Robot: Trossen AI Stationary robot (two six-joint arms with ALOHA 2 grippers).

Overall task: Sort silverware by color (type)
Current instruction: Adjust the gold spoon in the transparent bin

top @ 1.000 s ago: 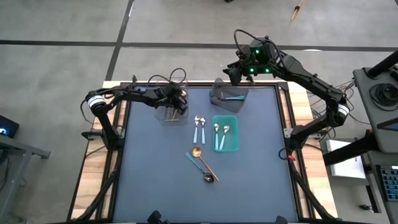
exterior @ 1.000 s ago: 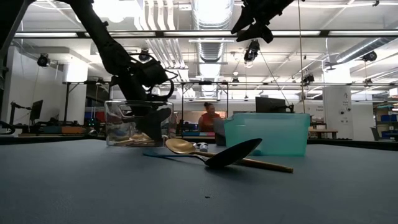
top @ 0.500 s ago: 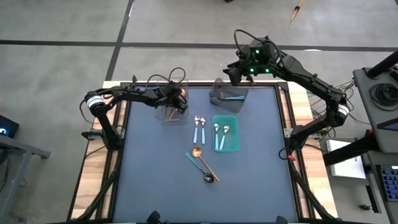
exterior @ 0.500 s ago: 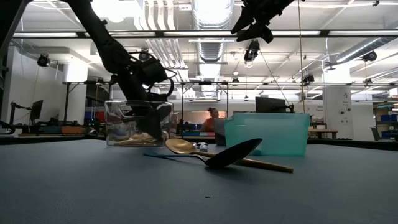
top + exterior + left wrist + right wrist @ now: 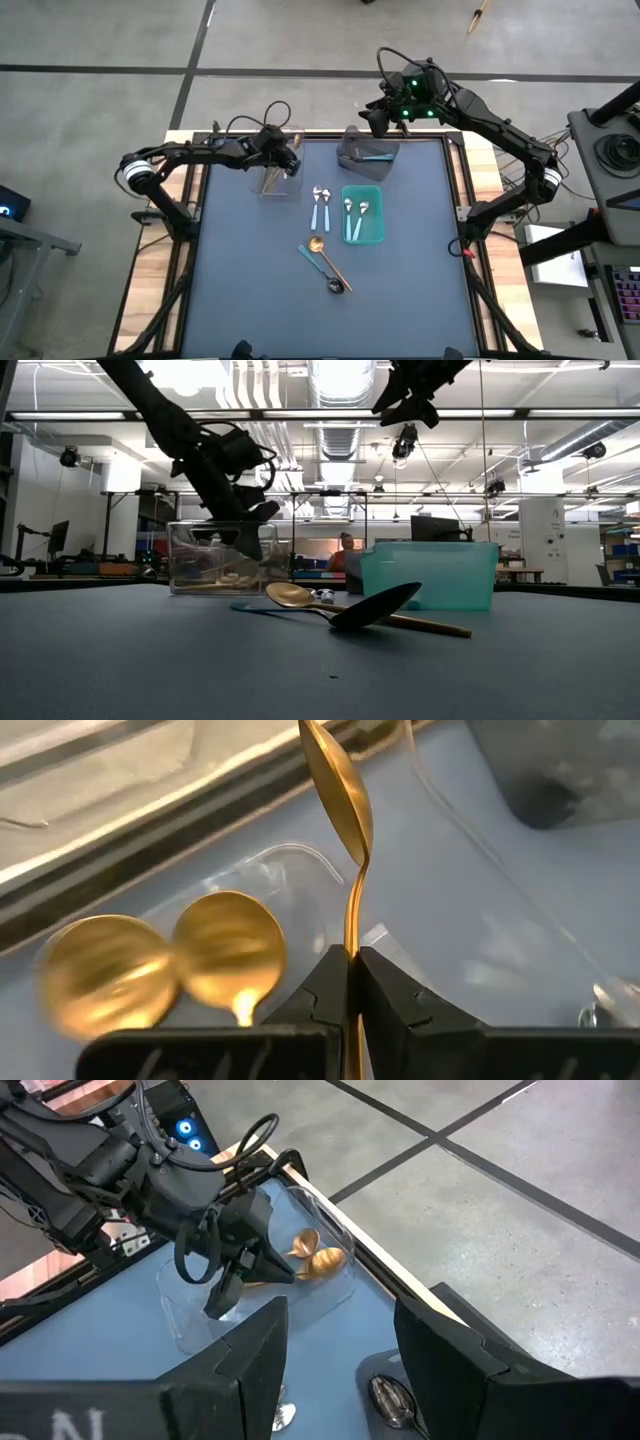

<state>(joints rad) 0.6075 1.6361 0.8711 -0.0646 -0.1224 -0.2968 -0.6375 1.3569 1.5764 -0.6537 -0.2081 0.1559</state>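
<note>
Gold spoon (image 5: 340,790), glossy oval bowl, pinched upright by left gripper (image 5: 353,965).

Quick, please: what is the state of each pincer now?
Left pincer: closed on a gold spoon, above the clear bin.
Right pincer: open, holding nothing, over the grey bin.

Your high view hangs straight above the desk (image 5: 240,270), far enough to take in all of it and both arms. Your low view sits at desk level at the six o'clock edge, facing twelve o'clock into the room. The left wrist view looks very closely into the clear bin (image 5: 480,850). The right wrist view looks from farther off, toward nine o'clock. All four views share that clear bin.
</note>
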